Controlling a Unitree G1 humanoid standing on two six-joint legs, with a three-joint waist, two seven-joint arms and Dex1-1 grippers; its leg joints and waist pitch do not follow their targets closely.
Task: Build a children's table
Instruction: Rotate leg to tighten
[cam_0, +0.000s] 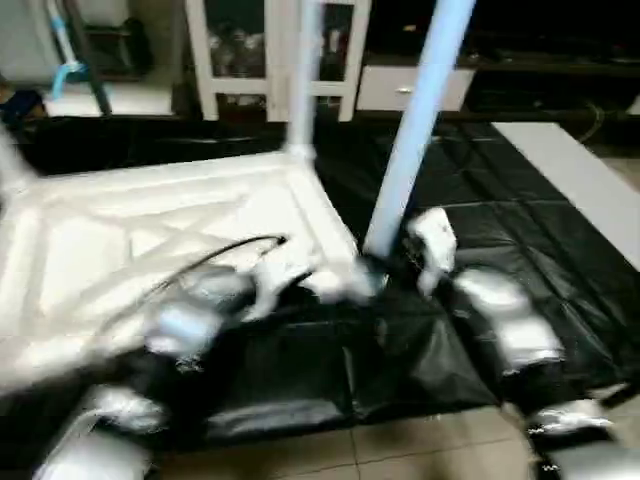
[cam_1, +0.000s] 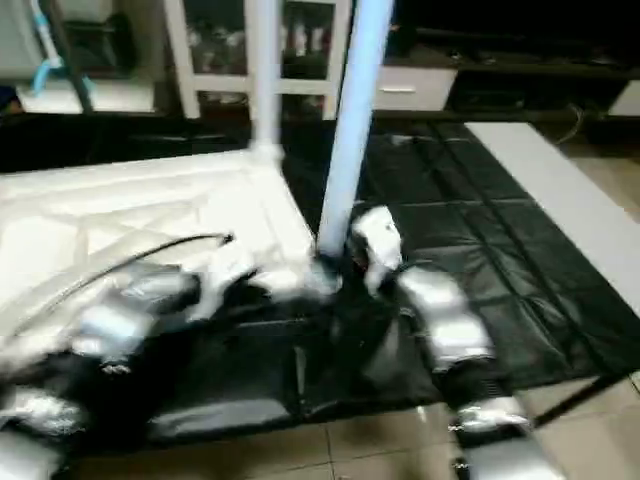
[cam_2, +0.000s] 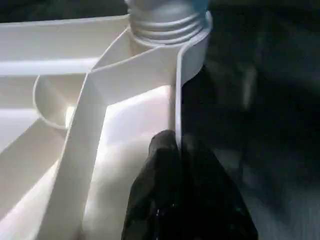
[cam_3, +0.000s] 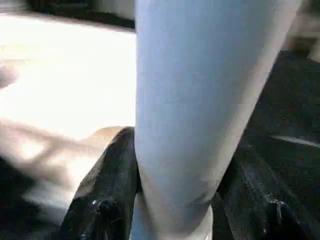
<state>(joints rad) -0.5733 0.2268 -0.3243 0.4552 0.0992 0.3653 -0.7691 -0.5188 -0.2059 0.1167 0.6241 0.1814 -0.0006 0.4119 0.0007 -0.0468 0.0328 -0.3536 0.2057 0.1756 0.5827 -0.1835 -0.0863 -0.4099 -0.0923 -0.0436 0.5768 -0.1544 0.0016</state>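
The white table top (cam_0: 150, 230) lies upside down on the black mat, its ribs facing up. One leg (cam_0: 303, 80) stands upright in the far right corner socket. A second leg (cam_0: 420, 120) stands in the near right corner, its threaded end (cam_2: 167, 22) sitting in the socket. My right gripper (cam_0: 378, 268) is low on this near leg, a black finger (cam_3: 107, 185) pressed against each side of the tube. My left gripper (cam_2: 175, 145) is shut on the thin side wall of the table top, just beside that same corner socket.
The black mat (cam_0: 480, 200) covers a raised work table under and to the right of the top. A white strip (cam_0: 580, 180) lies at the mat's right side. A white cabinet (cam_0: 270, 60) stands behind. Tiled floor (cam_0: 420, 440) shows in front.
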